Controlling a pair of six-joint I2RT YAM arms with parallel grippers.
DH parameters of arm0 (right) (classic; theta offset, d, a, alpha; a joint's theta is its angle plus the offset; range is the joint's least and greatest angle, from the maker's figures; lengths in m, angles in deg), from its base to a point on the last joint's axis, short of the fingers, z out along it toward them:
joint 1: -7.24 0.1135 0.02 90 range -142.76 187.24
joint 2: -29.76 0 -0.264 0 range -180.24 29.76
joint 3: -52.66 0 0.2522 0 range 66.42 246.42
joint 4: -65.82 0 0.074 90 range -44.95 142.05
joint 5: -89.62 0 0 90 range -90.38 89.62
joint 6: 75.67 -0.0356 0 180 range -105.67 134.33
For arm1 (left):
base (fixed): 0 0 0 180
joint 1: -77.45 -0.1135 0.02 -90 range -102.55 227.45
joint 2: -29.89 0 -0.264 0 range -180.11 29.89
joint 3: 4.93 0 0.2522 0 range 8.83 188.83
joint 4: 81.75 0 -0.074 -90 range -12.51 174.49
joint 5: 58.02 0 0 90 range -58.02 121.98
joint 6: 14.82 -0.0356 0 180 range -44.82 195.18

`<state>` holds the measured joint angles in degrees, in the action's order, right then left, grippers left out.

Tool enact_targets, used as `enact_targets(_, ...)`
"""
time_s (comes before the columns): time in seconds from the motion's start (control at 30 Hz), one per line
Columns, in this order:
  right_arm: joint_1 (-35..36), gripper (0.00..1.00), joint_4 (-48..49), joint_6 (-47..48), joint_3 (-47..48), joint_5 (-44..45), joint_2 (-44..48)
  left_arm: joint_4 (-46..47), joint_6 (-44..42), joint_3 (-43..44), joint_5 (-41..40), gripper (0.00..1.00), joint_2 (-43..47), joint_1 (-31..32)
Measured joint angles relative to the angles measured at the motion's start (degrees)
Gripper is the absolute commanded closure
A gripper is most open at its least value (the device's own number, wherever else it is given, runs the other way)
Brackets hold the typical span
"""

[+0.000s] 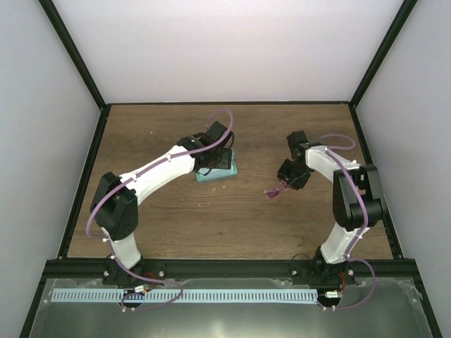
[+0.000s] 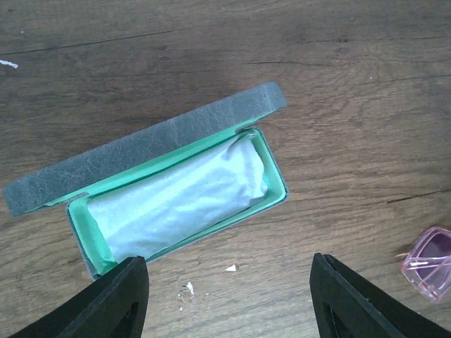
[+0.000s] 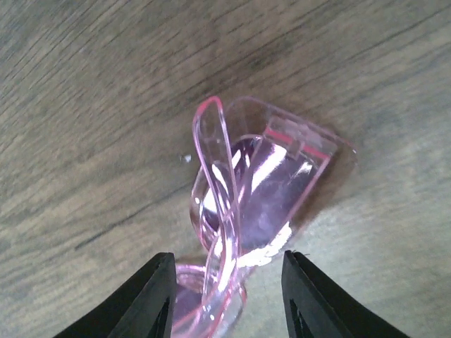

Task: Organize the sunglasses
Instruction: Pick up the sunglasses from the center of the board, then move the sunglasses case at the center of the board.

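The pick-up is in hand: the right pincer stands open astride the sunglasses, which lie on the tabletop toward its right edge. Next it must likely close gently on the thin frame and carry it to the open case, which holds a cloth and sits below the open left pincer. The tabletop is brown wood, ringed by pale walls.
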<state>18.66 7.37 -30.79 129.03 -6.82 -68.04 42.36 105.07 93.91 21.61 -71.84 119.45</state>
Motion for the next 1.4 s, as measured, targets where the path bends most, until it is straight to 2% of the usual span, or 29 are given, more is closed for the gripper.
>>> enact_targets(0.23, -0.1, 0.69, 0.2, 0.1, 1.7, 0.3, -3.8, 0.0, -0.4, 0.0, 0.2, 0.36, -0.3, -0.9)
enact_targets(0.4, -0.1, 0.81, 0.1, 0.2, 2.9, 0.3, -5.5, 0.0, -0.6, 0.0, 0.1, 0.36, -0.3, -1.5)
enact_targets(0.57, -0.1, 0.9, 0.2, 0.4, 3.3, 0.4, -5.7, -0.4, -1.5, 0.4, -0.4, 0.36, -0.3, -1.8)
enact_targets(0.77, -0.1, 0.91, 0.0, 1.0, 3.3, 0.6, -5.7, -1.0, -3.7, 3.5, -1.2, 0.35, -0.3, -6.2)
enact_targets(0.9, -0.1, 0.91, -0.1, 1.8, 3.3, 0.9, -5.4, -1.4, -6.7, 7.7, -2.0, 0.33, -0.9, -12.3)
enact_targets(1.0, -0.1, 0.91, -0.3, 2.2, 3.3, 1.4, -4.3, -1.5, -9.0, 11.9, -1.9, 0.33, -4.0, -18.1)
enact_targets(1.13, -0.1, 0.91, -0.3, 2.7, 3.3, 1.6, -3.3, -1.5, -10.8, 12.3, -1.2, 0.33, -9.5, -23.0)
enact_targets(1.27, -0.1, 0.91, -0.3, 2.9, 3.3, 1.7, -2.6, -1.7, -12.0, 11.0, 0.9, 0.34, -15.6, -23.1)
enact_targets(1.4, -0.1, 0.91, -0.3, 3.1, 3.3, 1.7, -1.8, -1.7, -12.6, 8.8, 1.8, 0.34, -17.8, -20.7)
